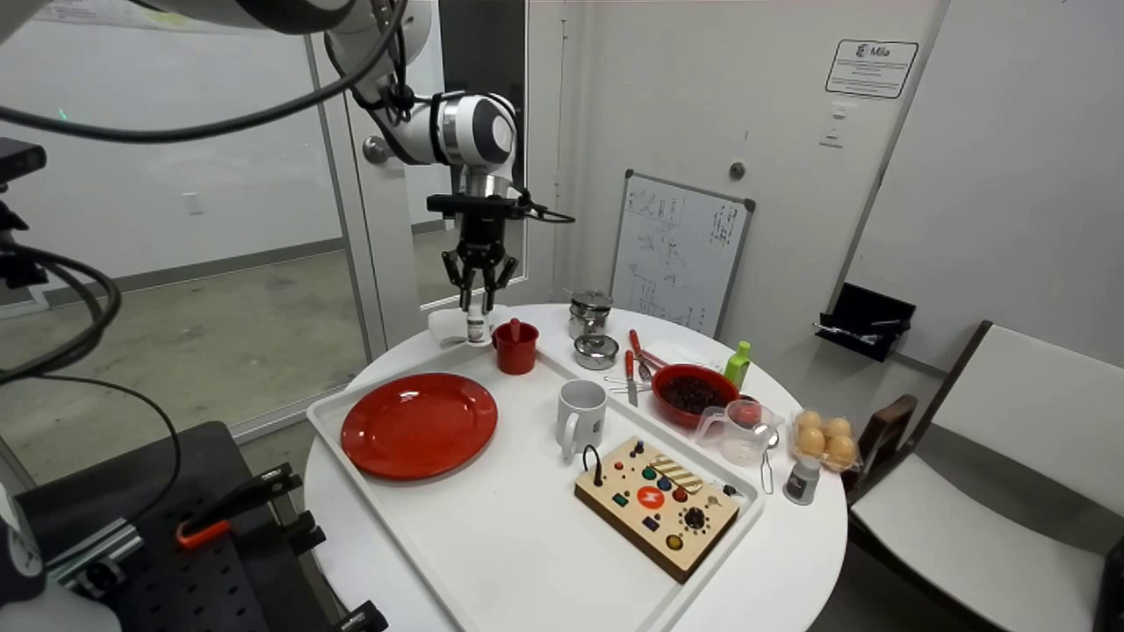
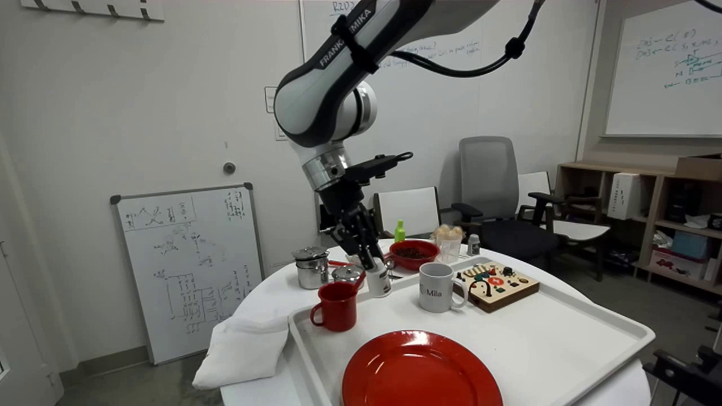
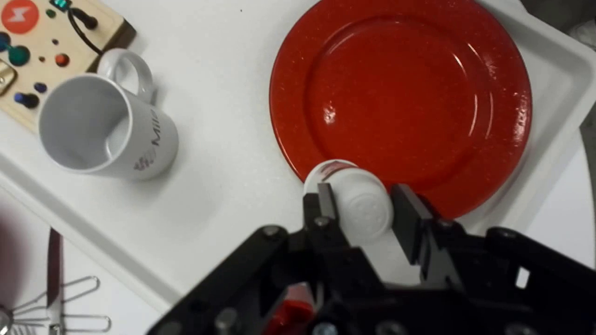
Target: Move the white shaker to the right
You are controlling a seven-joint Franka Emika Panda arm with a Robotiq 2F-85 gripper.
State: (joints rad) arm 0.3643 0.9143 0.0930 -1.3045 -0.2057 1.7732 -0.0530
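The pincer (image 3: 363,197) pinches the white shaker (image 2: 379,282), seemingly aloft over the tray (image 1: 492,535) toward the table edge (image 2: 273,301) where the red cup (image 2: 341,310) stands, so grasping looks done, setting down remains, and progress rightward cannot be judged.

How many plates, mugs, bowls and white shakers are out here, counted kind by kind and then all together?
Plates: 1, the red plate
Mugs: 2, the red mug and the pale mug with the Mila print
Bowls: 1, the red bowl
White shakers: 1, the white shaker between the jaws
Total: 5
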